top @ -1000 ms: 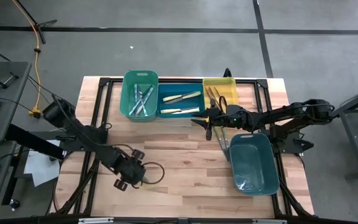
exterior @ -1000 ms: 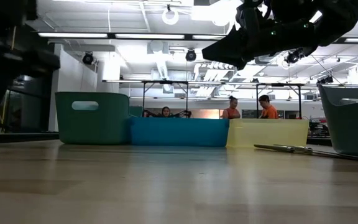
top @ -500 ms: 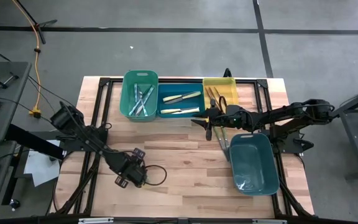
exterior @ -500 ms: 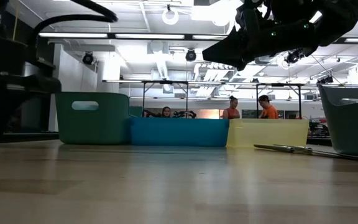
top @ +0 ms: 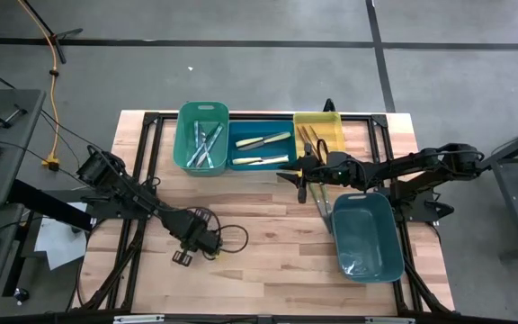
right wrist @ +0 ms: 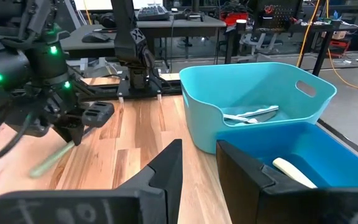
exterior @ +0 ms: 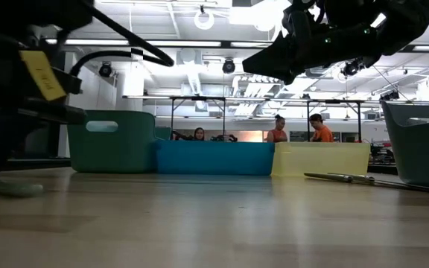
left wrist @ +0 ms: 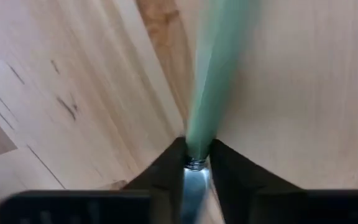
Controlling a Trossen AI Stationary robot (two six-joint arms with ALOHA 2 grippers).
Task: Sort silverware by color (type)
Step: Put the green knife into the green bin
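High view: left tool (top: 190,253) low over the front-left part of the wooden bench (top: 268,261), well apart from the bins. Right tool (top: 300,184) hangs just in front of the blue bin (top: 261,149), beside the yellow bin (top: 317,135). Green bin (top: 201,137) holds clear-bluish silverware (top: 203,144); blue bin holds pale yellow-handled pieces (top: 262,141); yellow bin holds brownish ones (top: 309,137). Two utensils (top: 322,203) lie loose on the bench next to the large teal bin (top: 365,236).

Low view: green, blue, yellow bins in a row at the back; loose utensils (exterior: 356,179) flat on the bench at right. People in the room behind.

Left wrist view: left tool (left wrist: 194,169) clenched on a green-handled utensil (left wrist: 211,81), fingers (left wrist: 166,171) pinching where handle meets metal.

Right wrist view: right tool (right wrist: 199,155) fingers part-way apart, nothing between them. Left tool (right wrist: 73,132) seen far off, green-handled utensil (right wrist: 50,159) angled down to the bench.
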